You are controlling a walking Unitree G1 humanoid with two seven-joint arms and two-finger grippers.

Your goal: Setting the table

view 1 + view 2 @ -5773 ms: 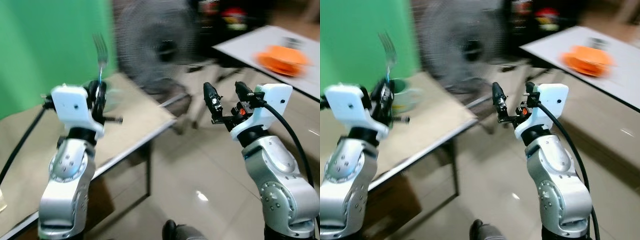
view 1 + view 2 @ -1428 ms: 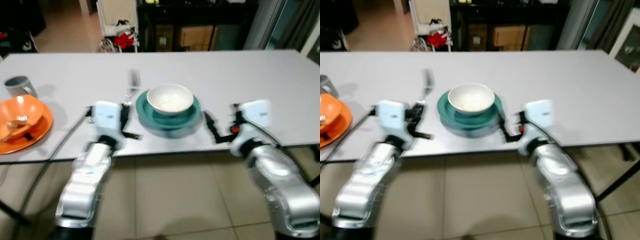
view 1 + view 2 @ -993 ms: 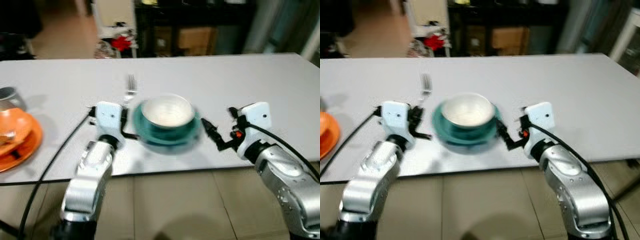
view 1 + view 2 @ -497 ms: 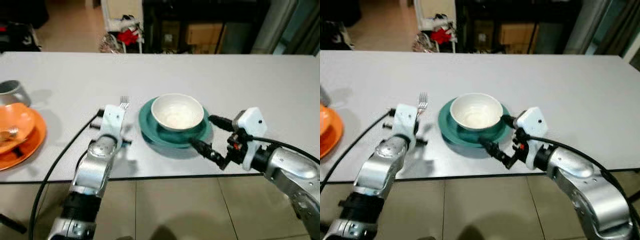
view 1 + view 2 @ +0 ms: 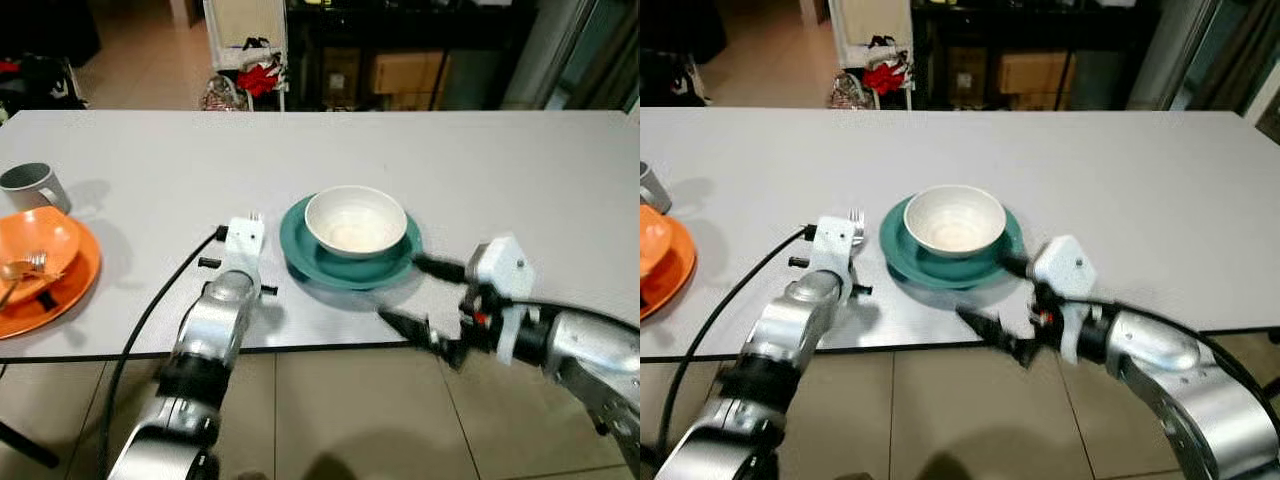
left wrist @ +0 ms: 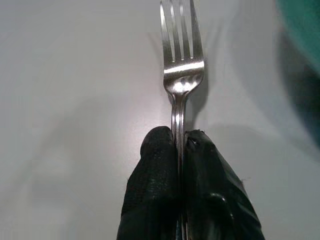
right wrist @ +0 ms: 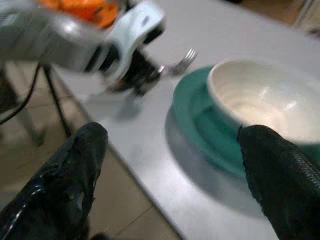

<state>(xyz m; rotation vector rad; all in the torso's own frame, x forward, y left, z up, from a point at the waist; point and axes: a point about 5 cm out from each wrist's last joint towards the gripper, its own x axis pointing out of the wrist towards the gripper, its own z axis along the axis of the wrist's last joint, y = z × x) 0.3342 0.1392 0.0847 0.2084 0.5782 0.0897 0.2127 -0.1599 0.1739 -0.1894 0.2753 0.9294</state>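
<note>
Lowered: fork (image 6: 182, 60) | tines away from robot | left pincer (image 6: 179, 145) clamped

Both head cameras look down over the table's (image 5: 560, 170) near edge; wrist cameras sit close, sharing the teal plate (image 7: 200, 130).

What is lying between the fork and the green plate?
Nothing: between the fork and the green plate, the left eye view shows bare table.

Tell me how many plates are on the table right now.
2. A teal plate sits near the table's front edge under the white bowl, just right of the fork. An orange plate lies at the far left, under an orange bowl.
</note>
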